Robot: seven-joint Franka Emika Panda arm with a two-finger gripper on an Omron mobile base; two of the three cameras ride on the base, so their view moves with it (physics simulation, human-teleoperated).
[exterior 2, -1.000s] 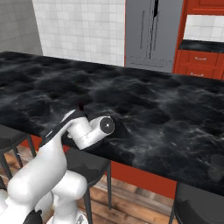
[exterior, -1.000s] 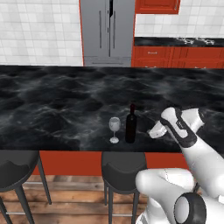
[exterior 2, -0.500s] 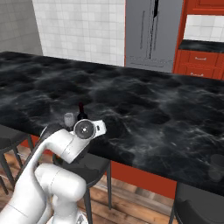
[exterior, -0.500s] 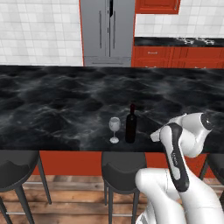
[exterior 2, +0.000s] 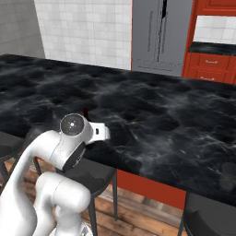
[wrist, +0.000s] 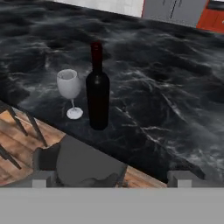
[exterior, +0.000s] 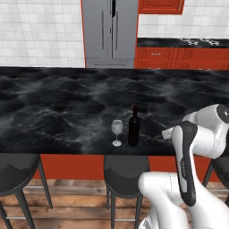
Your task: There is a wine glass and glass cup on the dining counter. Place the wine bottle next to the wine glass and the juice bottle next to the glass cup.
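Two items stood just beside each other near the worktop (exterior: 53,112) edge: wine glass (wrist: 70,92) left, wine bottle (wrist: 97,87) right. My fingers (wrist: 177,178) stood wide, empty.

place: kitchen | signs: fridge (exterior: 110,33), red cabinets (exterior: 181,58), tiled wall (exterior: 40,31), bar stools (exterior: 126,170)

Right base view: the arm covers the wine bottle (exterior 2: 85,112) except its dark red top, and wholly hides the wine glass. Left base view: the arm's upper link partly conceals the gripper. Stools (exterior: 13,176) are cut by the frame edges.
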